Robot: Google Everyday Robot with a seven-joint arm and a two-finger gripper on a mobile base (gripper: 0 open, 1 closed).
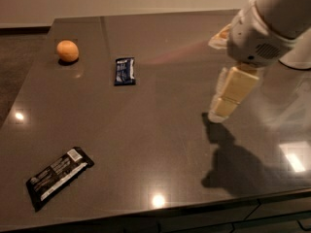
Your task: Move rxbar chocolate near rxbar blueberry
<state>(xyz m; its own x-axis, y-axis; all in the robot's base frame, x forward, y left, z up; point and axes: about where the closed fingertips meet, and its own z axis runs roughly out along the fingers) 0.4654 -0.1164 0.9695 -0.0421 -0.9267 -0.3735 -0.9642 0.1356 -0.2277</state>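
Target rxbar chocolate (58, 177) flat at table's (160, 144) front-left corner, far from rxbar blueberry (125, 71). Likely light, thin, slippery; pinch across narrow middle. At right, end effector (217, 113) hovers empty; fully open.
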